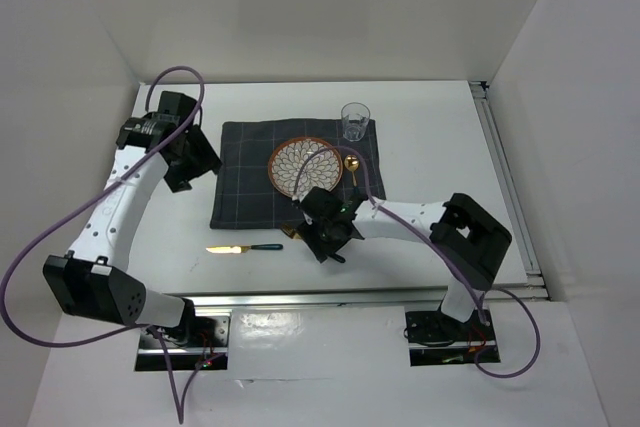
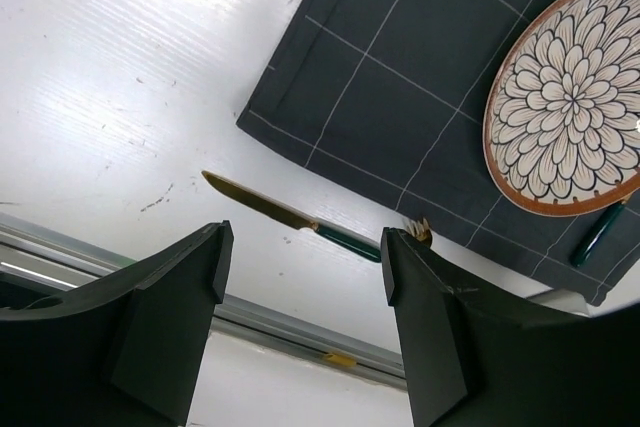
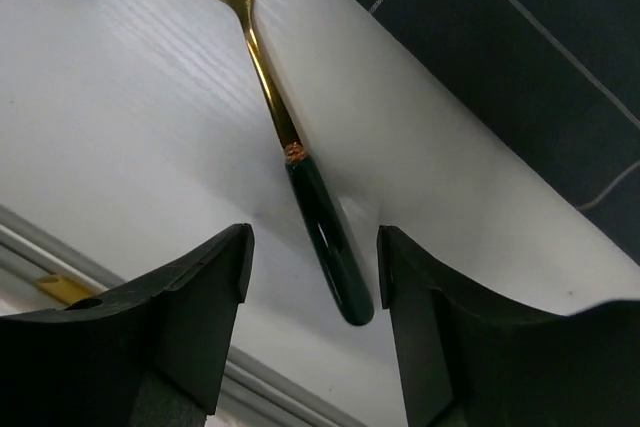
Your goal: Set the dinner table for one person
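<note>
The table (image 1: 430, 147) is smooth white, faintly glossy, finely scuffed, with bare metal rails (image 1: 511, 192). The placemat (image 1: 250, 167) is matt dark woven cloth. The plate (image 1: 303, 165) looks glazed and shiny, the glass (image 1: 355, 122) clear. Knife (image 1: 240, 248) and fork (image 3: 291, 154) are polished gold metal with glossy green handles

Left arm (image 1: 115, 212): extends fwd from base, upper link slanting away, wrist bent toward centre. Left gripper (image 1: 192, 162): held high, tilted down, jaws wide apart. Right arm (image 1: 410, 217): elbow folded out to the right, forearm running left. Right gripper (image 1: 328, 242): low pos., pointing down, jaws apart.
</note>
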Motion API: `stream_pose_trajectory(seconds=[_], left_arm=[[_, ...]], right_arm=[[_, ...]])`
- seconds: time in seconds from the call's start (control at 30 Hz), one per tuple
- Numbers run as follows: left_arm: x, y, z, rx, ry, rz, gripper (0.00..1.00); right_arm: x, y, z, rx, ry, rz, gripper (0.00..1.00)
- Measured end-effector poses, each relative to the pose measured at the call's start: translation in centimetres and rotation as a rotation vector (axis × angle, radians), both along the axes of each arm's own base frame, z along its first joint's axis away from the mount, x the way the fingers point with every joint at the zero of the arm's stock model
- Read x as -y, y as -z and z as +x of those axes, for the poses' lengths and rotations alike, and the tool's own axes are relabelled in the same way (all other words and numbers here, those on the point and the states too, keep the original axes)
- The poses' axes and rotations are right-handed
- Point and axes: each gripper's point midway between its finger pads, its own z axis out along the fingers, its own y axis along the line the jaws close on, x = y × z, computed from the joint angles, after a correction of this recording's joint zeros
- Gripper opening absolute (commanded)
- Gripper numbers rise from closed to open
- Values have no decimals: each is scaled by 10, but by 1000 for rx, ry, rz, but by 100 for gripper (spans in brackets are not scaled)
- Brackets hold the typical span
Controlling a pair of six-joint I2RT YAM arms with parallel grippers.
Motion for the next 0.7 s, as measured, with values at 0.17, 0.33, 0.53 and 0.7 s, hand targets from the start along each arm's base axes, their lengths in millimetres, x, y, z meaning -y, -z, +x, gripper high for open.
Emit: stream_pose_trajectory(seconds=[0.17,0.33,0.53,0.7], left_arm=[[-7,-6,3,13,-2,-7,78],[-15,-10,4,21,-19,-25,78],[-18,-38,14,105,-15,-34,78],[-17,-60,18,168,-12,-49,77]], right_arm=[[-3,9,1,-2,-29,-6,28],[-8,5,-4,5,-86,8,3],[-21,-39,-12,61,-144,97,0],[-76,-110,19,144,-76,277,0]])
